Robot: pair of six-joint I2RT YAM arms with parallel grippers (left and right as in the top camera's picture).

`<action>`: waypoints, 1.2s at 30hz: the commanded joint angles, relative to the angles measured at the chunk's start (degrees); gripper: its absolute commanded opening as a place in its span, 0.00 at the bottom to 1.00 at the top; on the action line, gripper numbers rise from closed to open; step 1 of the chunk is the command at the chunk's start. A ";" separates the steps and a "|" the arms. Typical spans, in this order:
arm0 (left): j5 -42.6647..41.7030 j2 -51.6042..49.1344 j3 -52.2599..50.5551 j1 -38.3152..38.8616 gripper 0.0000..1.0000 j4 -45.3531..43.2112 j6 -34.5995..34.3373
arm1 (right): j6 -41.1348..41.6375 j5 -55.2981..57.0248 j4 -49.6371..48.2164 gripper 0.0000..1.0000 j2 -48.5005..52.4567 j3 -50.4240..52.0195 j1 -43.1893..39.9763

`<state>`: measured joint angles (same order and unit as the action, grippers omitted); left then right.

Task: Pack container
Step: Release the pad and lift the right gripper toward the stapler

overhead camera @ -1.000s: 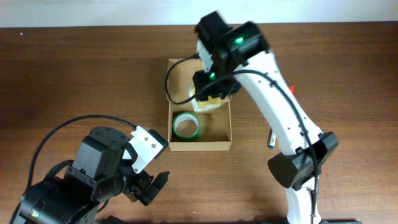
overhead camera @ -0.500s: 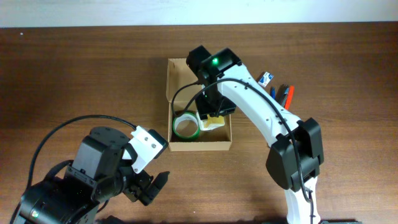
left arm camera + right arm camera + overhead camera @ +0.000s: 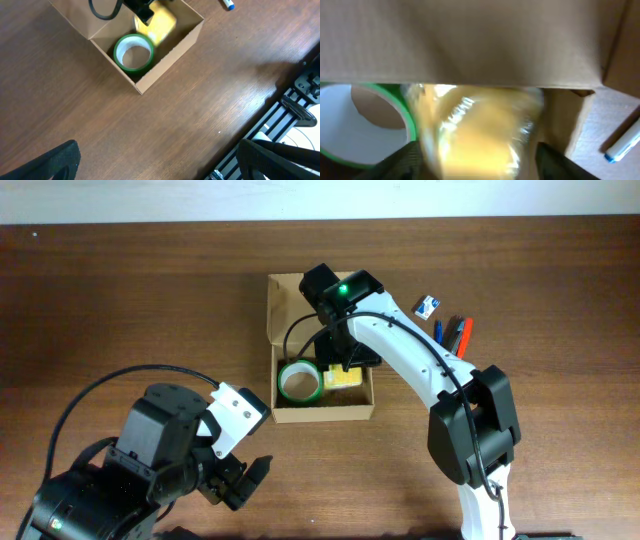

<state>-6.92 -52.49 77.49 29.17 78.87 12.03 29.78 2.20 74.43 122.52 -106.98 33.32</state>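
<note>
Idling at lower left, the left gripper [image 3: 243, 477] hasn't moved in the last second. Its jaws are spread wide with nothing between them.

The container [image 3: 322, 416] sits centre frame with its flap lid open toward the top edge, same spot as before. The green tape roll [image 3: 299, 381] lies flat in its lower-left corner, unmoved.

The change is just right of the roll. The yellow packet [image 3: 346, 378] was up over the middle of the box a second ago. It is now low in the lower-right corner, just beside the roll. The right gripper [image 3: 343, 362] has come down into the box with it.

In the right wrist view the packet is blurred, with a finger on either side. I can't tell whether it's pinched or already let go.

My read: the second item is at drop-off, so release and retract come next. The pens [image 3: 452, 332] at right, outside the box, probably still need packing.
</note>
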 commanded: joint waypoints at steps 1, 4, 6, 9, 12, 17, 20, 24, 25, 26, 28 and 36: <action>-0.83 0.09 0.72 -0.20 1.00 -0.15 0.92 | 0.76 1.68 -0.20 0.81 -1.25 0.31 0.04; -0.83 0.07 0.72 -0.20 1.00 -0.15 0.92 | 0.76 1.27 -0.24 0.82 -1.25 0.31 0.04; -0.83 0.09 0.72 -0.20 1.00 -0.15 0.92 | 0.76 1.01 -0.17 0.82 -1.25 0.31 0.07; -0.81 0.09 0.72 -0.20 1.00 -0.15 0.94 | 0.72 0.85 0.09 0.82 -1.27 0.28 0.04; -0.83 0.09 0.72 -0.20 1.00 -0.15 0.92 | 0.44 0.55 0.59 0.79 -1.51 0.09 0.04; -0.81 0.09 0.72 -0.20 1.00 -0.15 0.92 | -3.45 -2.36 2.40 0.72 -2.91 -2.49 0.04; -0.83 0.07 0.72 -0.20 1.00 -0.15 0.94 | -7.04 -6.14 3.69 0.72 -4.74 -5.84 0.04; -0.81 0.09 0.72 -0.20 1.00 -0.15 0.92 | -7.43 -6.47 6.03 0.72 -7.39 -11.87 -0.20; -0.83 0.09 0.72 -0.20 1.00 -0.15 0.92 | -8.24 -6.51 6.38 0.72 -8.07 -13.25 -0.39; -0.83 0.07 0.72 -0.20 1.00 -0.15 0.92 | -9.49 -6.49 6.80 0.72 -8.85 -14.97 -0.68; -0.81 0.07 0.72 -0.20 1.00 -0.15 0.92 | -10.10 -6.43 7.32 0.72 -9.92 -16.92 -1.22; -0.83 0.09 0.72 -0.20 1.00 -0.15 0.92 | -10.64 -5.92 9.44 0.72 -15.02 -18.99 -8.48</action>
<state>-6.92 -52.49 77.49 29.17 78.87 12.03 20.29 -3.99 83.37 109.01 -125.36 28.05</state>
